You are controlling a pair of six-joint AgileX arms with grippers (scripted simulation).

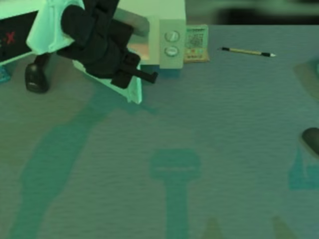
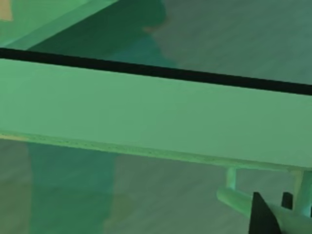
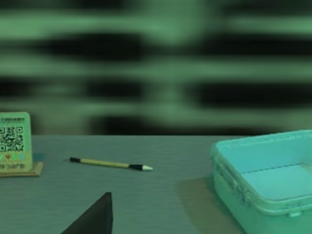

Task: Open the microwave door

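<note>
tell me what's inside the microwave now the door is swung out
Only a strip of bare, lit inner wall shows beside the knob panel. The left arm, its pincer at the door, covers the rest of the microwave.

White microwave (image 1: 164,20), 2 silver knobs (image 1: 171,43)

Dim, even light falls on the worktop (image 1: 224,149), where soft-edged shadows stretch toward the top view's lower edge; the right wrist view's background dissolves into blurred bands.
</note>
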